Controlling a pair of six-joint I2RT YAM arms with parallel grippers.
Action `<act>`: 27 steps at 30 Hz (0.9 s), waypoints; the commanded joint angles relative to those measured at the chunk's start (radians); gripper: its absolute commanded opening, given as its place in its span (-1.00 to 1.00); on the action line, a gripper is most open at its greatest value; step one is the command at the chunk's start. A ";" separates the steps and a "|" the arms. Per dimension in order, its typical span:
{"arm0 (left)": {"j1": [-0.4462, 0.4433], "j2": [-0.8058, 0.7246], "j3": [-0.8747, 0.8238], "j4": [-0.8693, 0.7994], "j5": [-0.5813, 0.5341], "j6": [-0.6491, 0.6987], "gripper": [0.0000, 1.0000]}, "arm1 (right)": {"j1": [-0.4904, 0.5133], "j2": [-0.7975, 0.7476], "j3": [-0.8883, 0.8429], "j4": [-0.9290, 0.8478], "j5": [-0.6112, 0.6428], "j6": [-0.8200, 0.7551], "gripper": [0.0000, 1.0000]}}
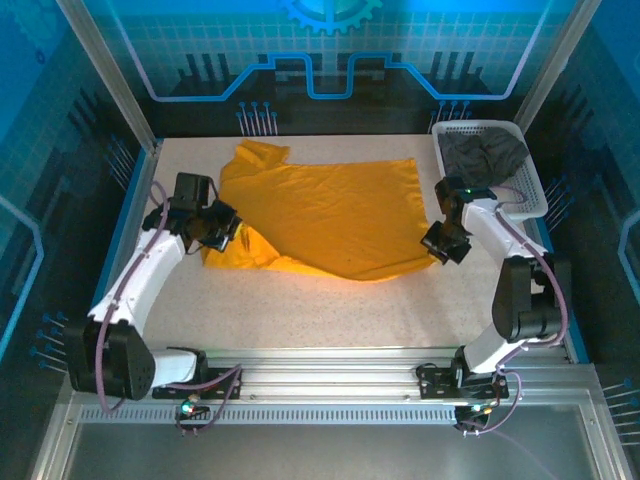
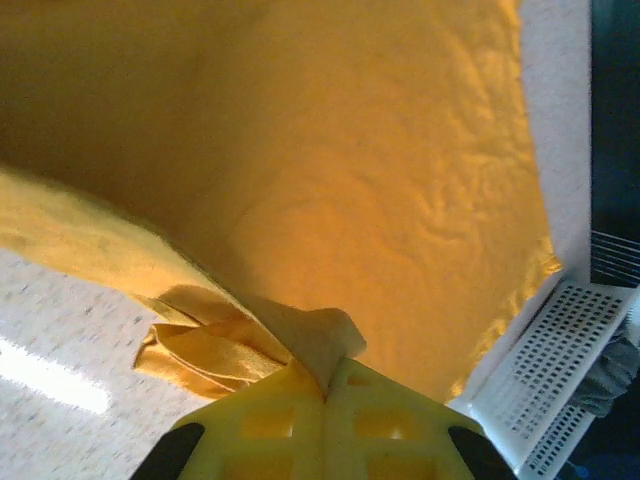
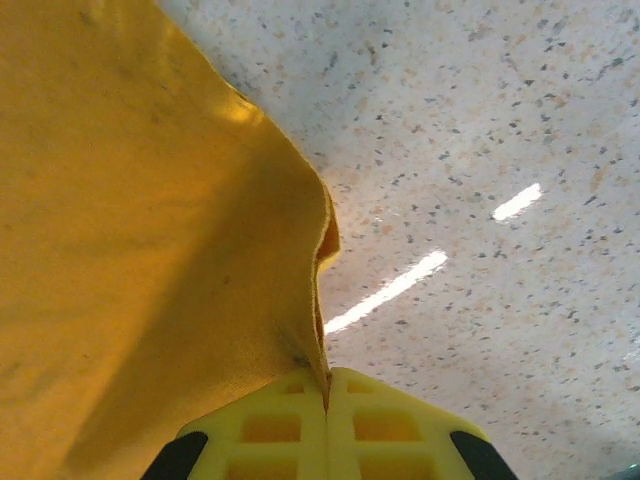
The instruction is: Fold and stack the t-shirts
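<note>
From above, the near edge of the orange-yellow shirt [image 1: 330, 215] dipped under both wrists, so exactly where the fingertips met the cloth was hard to make out. The shirt lay spread across the middle of the table [image 1: 350, 310], its near hem lifted at both ends. The dark grey shirt [image 1: 485, 152] sat bunched inside the white mesh basket [image 1: 535, 190] at the far right corner, apart from the orange one. The left gripper [image 1: 225, 235] was at the shirt's near-left corner and the right gripper [image 1: 440, 245] at its near-right corner.

In the left wrist view, the orange-yellow shirt [image 2: 350, 150] rose like a tent and hid most of the table [image 2: 60, 340]. A strip of the basket [image 2: 560, 350] showed at the right, with what looked like grey fabric [image 2: 615, 370] at the frame edge. The left gripper [image 2: 325, 385] had its yellow fingers pressed together on a bunched fold of the orange cloth.

In the right wrist view, the shirt [image 3: 130, 250] covered the left half, with bare speckled table [image 3: 480, 150] on the right. The right gripper [image 3: 327, 385] was clamped tight on the shirt's edge.
</note>
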 commanded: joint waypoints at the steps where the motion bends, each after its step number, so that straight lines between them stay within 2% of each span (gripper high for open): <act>1: 0.029 0.065 0.070 0.010 0.031 0.082 -1.00 | -0.009 0.029 0.079 -0.048 -0.003 0.089 -1.00; 11: 0.078 0.169 0.151 -0.003 -0.032 0.164 -1.00 | -0.012 0.148 0.227 -0.090 0.059 0.128 -1.00; 27: 0.137 0.192 0.143 0.000 -0.058 0.192 -1.00 | -0.012 0.320 0.406 -0.127 0.101 0.083 -1.00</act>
